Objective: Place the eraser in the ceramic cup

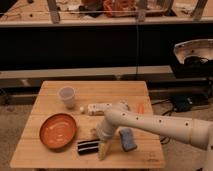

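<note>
1. Dark counter fronts are filling the background of the camera view; a wooden table (55,90) is standing before them.
2. The eraser (88,147) is lying flat near the front edge, between the orange-red bowl (58,131) and the blue-grey pad (127,139).
3. The ceramic cup (67,96) is standing upright, well apart at back left.
4. The gripper (101,147) is hanging just beside the eraser's right end; its hold cannot be told.
5. Judged step: picking up. The next move is calling for a firm hold, then a lift toward the cup.

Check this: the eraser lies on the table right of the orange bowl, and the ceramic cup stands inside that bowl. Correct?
No. The camera view shows the ceramic cup on the table behind the orange bowl, not inside it. The eraser does lie right of the bowl, the tool beside it.
</note>
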You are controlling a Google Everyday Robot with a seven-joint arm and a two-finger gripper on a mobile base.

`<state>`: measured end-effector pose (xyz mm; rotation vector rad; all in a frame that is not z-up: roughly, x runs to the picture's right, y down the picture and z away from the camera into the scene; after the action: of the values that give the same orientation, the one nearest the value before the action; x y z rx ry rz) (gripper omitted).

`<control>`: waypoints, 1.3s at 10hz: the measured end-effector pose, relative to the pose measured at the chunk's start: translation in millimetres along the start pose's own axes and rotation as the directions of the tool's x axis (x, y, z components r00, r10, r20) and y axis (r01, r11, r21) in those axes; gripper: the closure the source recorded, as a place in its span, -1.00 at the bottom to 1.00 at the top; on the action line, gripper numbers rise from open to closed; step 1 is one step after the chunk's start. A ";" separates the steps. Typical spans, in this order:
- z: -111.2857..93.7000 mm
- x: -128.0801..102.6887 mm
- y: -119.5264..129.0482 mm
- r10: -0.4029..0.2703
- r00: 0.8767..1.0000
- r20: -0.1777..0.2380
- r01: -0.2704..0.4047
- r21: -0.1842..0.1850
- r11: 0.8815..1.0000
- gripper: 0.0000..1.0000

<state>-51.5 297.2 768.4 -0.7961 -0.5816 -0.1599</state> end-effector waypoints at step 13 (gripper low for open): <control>1.6 0.2 -0.5 0.011 1.000 0.010 -0.011 -0.009 1.000 -0.60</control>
<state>-52.2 298.0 769.8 -0.8086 -0.5865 -0.1482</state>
